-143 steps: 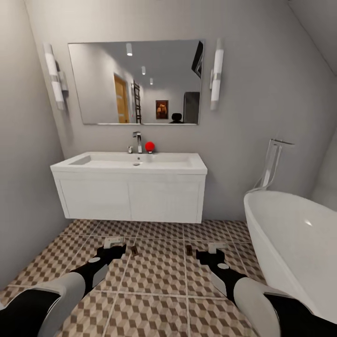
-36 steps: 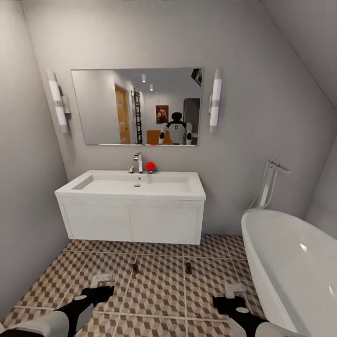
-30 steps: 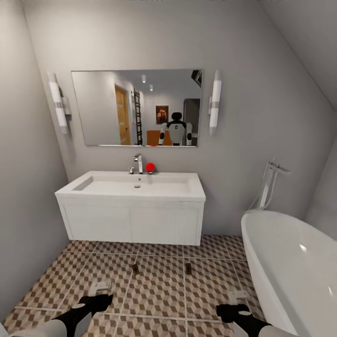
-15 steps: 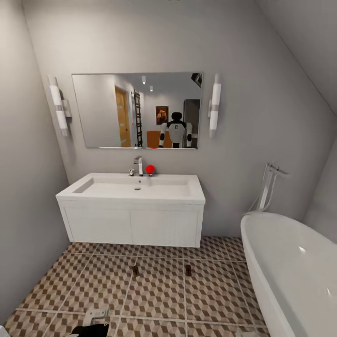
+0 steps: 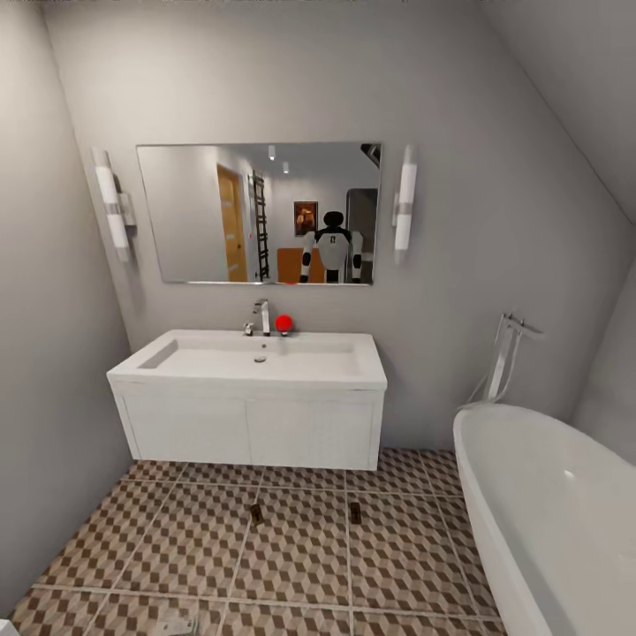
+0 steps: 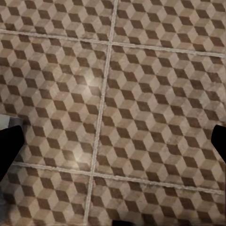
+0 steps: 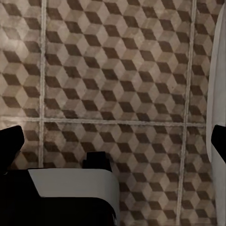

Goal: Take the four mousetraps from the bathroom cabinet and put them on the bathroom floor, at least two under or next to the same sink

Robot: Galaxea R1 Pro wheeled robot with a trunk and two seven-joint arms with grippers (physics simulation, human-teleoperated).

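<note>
Mousetraps: two (image 5: 256, 512) (image 5: 355, 511) lie on the bathroom floor (image 5: 300, 565) just before the sink (image 5: 256, 358), well ahead of the left hand (image 6: 113, 146) and right hand (image 7: 115, 141), both spread and empty; judged half done, two left.

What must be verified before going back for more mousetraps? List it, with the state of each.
1. Two small brown wooden mousetraps on the cube-patterned tile floor: ok, one and another.
2. Both close to the wide white basin on the wall-hung vanity: ok, just in front of it.
3. All four placed: not ok, two visible.
4. Left gripper empty: ok, only tiles between its fingertips.
5. Right gripper empty: ok.
6. Clearance from white oval bathtub: ok, both traps lie clear of it.
</note>
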